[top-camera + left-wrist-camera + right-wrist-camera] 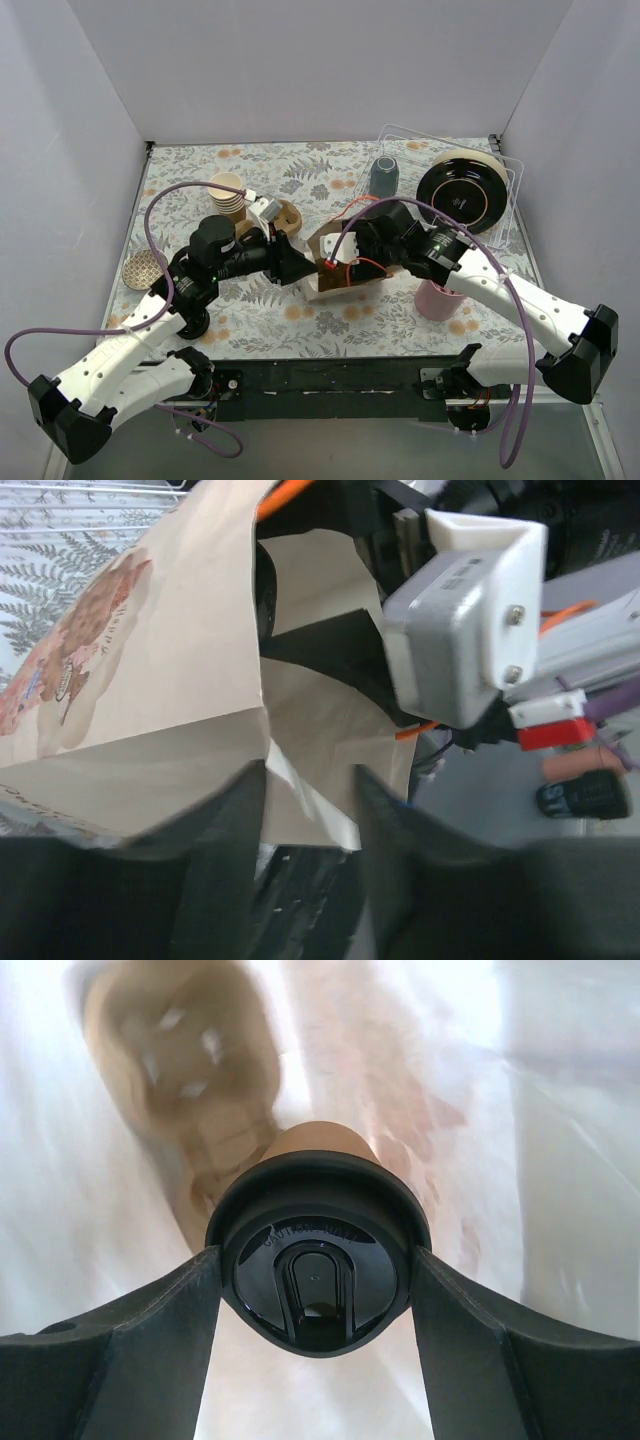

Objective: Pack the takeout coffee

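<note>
The takeout coffee (318, 1145) is a kraft-brown cup with a round black lid (315, 1290). It shows best in the right wrist view, inside the paper bag (500, 1110). My right gripper (315, 1252) is shut on it, one finger pressed to each side of the lid. From above, the brown paper bag (330, 262) sits mid-table with my right wrist (400, 235) reaching into its mouth, so the cup is hidden there. My left gripper (303, 268) is at the bag's left edge. In the left wrist view its fingers (230, 820) stand apart, with the bag's rim (300, 810) loose between them.
A stack of lidless paper cups (229, 195) stands back left, next to a brown pulp cup carrier. A grey mug (384, 176) and a black plate (461, 192) sit in a white wire dish rack. A pink cup (438, 298) is under my right arm, and a woven coaster (142, 270) lies far left.
</note>
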Controlling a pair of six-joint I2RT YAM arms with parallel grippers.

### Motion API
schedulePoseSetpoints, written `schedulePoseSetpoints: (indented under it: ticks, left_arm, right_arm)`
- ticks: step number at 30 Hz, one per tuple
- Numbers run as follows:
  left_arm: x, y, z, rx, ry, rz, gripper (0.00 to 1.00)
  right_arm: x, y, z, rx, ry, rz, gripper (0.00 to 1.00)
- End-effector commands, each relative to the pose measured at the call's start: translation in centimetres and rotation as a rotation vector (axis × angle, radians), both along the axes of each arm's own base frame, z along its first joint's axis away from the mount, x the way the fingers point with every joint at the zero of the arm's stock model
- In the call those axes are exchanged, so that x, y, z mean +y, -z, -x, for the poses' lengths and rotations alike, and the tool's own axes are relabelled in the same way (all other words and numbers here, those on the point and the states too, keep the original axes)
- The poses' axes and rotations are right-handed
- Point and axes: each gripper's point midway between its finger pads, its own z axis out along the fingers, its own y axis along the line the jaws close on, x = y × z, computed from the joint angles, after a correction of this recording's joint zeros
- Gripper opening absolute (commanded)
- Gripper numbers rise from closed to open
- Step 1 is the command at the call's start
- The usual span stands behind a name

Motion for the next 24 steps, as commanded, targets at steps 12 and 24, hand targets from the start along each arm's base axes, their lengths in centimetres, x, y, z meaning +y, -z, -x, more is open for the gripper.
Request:
schedulePoseSetpoints:
  ticks: [12,24]
  left_arm:
    - [2.9,-4.0,-4.5,0.117,-0.365,-0.095,0.84]
    - [2.5,-6.0,-3.0,0.264,-0.337,-0.122,0.83]
  right_arm:
    - [1.1,-5.8,2.0,0.117,0.061,-0.194,0.25]
    - [1.0,-6.0,-0.3,0.032,0.165,-0.235,0.25]
